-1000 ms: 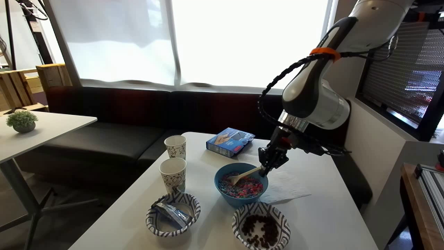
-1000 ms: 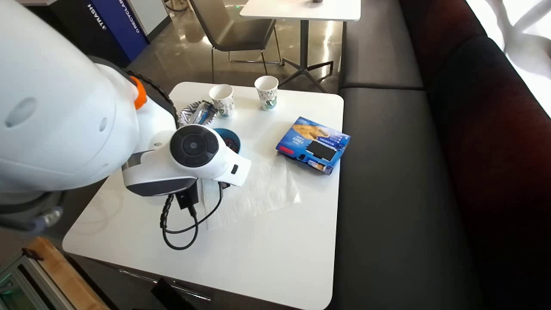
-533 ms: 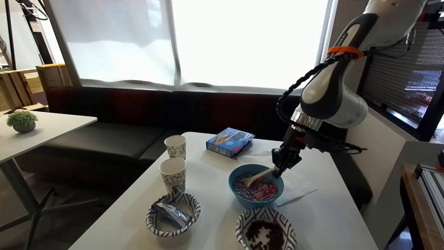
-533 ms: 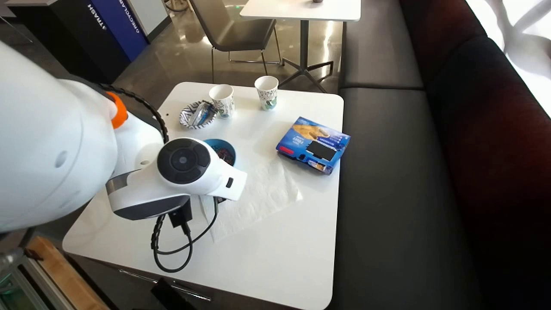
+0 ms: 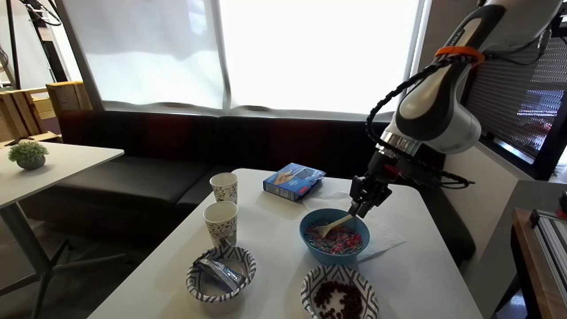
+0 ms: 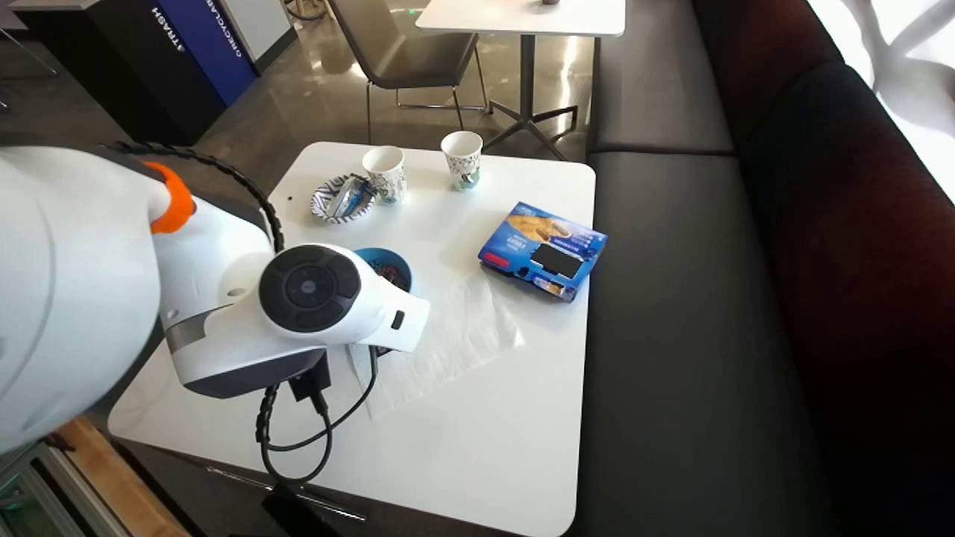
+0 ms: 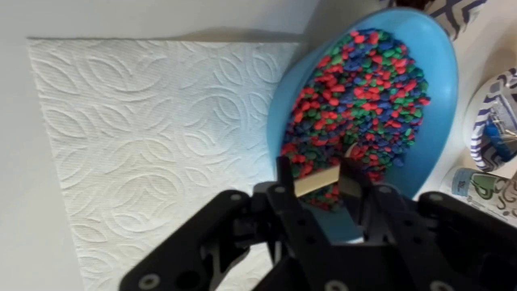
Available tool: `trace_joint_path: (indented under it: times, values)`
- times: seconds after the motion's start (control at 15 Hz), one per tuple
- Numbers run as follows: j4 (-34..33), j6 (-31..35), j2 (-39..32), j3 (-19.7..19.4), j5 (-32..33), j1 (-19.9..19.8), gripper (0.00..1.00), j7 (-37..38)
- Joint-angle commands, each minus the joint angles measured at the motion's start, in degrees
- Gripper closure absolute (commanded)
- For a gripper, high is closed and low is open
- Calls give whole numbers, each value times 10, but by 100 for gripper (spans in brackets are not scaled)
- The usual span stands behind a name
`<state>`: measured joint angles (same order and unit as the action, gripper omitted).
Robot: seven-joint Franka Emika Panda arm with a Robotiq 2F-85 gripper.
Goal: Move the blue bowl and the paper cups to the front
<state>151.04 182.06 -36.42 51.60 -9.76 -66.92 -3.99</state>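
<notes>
Our pincer [image 7: 317, 170] stands spread part-way at the lower centre of the wrist view, its dark fingers apart, with the handle of a pale spoon [image 7: 316, 181] crossing between them; with that close-up so blurred, we cannot tell whether either finger touches it. The spoon slants in the blue bowl [image 5: 333, 259], its head among red, green and blue bits [image 5: 339, 243]. We find that bowl upright on the tabletop [image 5: 274, 279], right of centre and low in an exterior view, beside a paper towel [image 5: 383, 241]. One paper cup [image 5: 221, 225] stands left of centre there, a second paper cup [image 5: 225, 191] just above it in the frame. Below them a patterned bowl [image 5: 249, 266] holds a silvery packet [image 5: 223, 273]; at the bottom edge another patterned bowl [image 5: 330, 272] holds brown balls [image 5: 352, 301]. A blue box [image 5: 293, 181] lies near centre.
</notes>
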Motion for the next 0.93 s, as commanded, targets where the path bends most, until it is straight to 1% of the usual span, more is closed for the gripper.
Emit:
trace_joint_path:
  times: [0.0,0.07,0.13,0.2,0.27,0.33,0.47,0.53,0.67,0.8,0.87]
  values:
    - [18,-57,58,89,-3,-59,33,65]
    - [15,-78,72,116,-10,-71,24,77]
    - [8,-109,93,141,-21,-79,17,92]
    - [-1,-119,111,159,-29,-78,11,101]
    - [-10,-128,132,174,-33,-76,2,105]
    - [-20,-145,161,183,-36,-69,0,111]
    - [-53,-210,220,180,-36,-41,0,118]
    - [-69,-254,236,183,-4,-43,0,136]
    - [-103,-327,272,177,18,-22,0,153]
    - [-146,-409,288,167,56,1,0,165]
    - [-165,-432,326,84,33,91,0,144]
